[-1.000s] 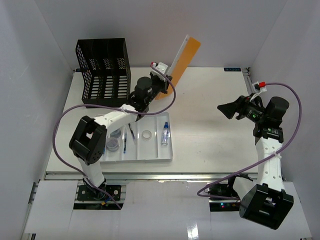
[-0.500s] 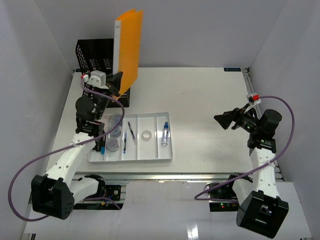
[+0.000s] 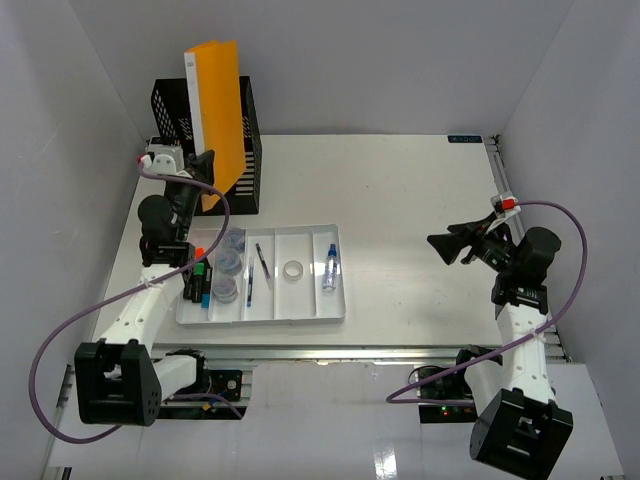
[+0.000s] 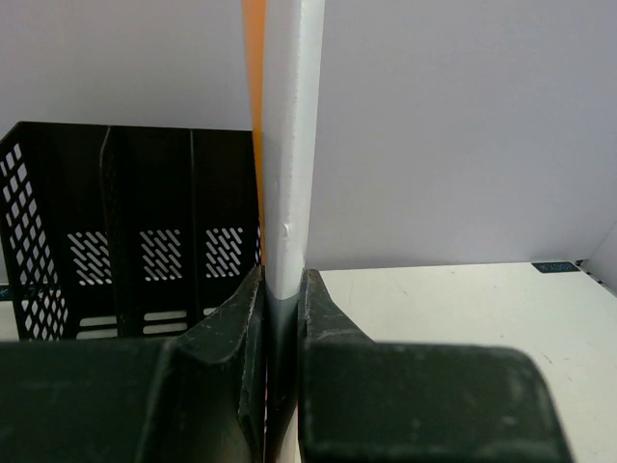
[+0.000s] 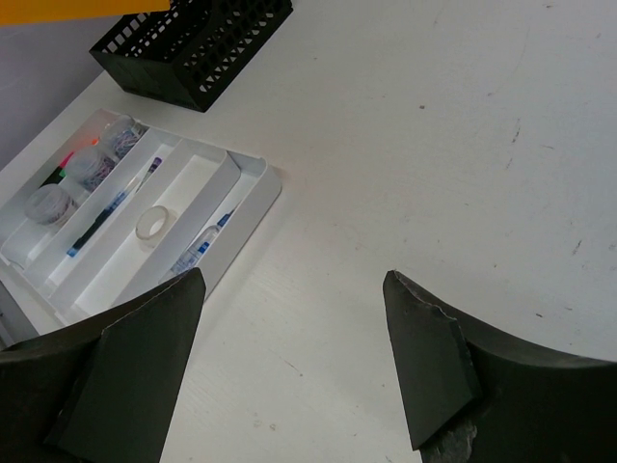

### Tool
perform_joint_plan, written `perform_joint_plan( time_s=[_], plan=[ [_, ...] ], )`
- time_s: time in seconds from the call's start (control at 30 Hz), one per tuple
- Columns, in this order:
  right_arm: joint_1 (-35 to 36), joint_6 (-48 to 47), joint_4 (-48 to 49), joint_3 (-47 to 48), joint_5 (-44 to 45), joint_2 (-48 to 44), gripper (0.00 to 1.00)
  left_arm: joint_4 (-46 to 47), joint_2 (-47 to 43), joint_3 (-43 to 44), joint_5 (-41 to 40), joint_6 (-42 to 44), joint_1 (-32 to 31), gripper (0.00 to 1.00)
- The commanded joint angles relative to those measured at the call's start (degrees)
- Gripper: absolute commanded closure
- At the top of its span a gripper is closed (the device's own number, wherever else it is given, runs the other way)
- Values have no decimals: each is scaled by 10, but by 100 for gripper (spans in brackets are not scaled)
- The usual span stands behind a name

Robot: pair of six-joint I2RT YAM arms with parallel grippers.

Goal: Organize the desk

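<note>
An orange folder with a white spine stands upright over the black mesh file rack at the desk's back left. My left gripper is shut on the folder's lower edge. In the left wrist view the white spine rises from between the closed fingers of that gripper, with the rack's slots behind and to the left. My right gripper hovers open over the right part of the desk. Nothing is between its fingers.
A white compartmented tray sits front left, holding a tape roll, a small bottle, a pen, markers and round containers. Walls enclose the desk on the left, back and right.
My left arm has swung the orange folder from the back middle leftward and stood it upright over the rack. My right arm has sunk slightly and shifted a little toward the near left, still open.
</note>
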Motion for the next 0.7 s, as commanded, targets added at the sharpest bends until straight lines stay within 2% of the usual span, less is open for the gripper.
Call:
perform_joint_plan(
  time_s=[0.0, 0.33, 0.47, 0.67],
  plan=[
    [-4, -18, 34, -3, -3, -9, 19, 78, 65, 58, 19, -2, 9, 100],
    [-5, -13, 38, -3, -13, 0, 19, 194, 227, 127, -6, 21, 13, 100],
    [-5, -12, 39, -2, -14, 10, 19, 256, 261, 122, -10, 16, 15, 100],
    [-10, -12, 39, -3, -17, 13, 19, 352, 313, 74, 25, -40, 25, 100]
  ],
)
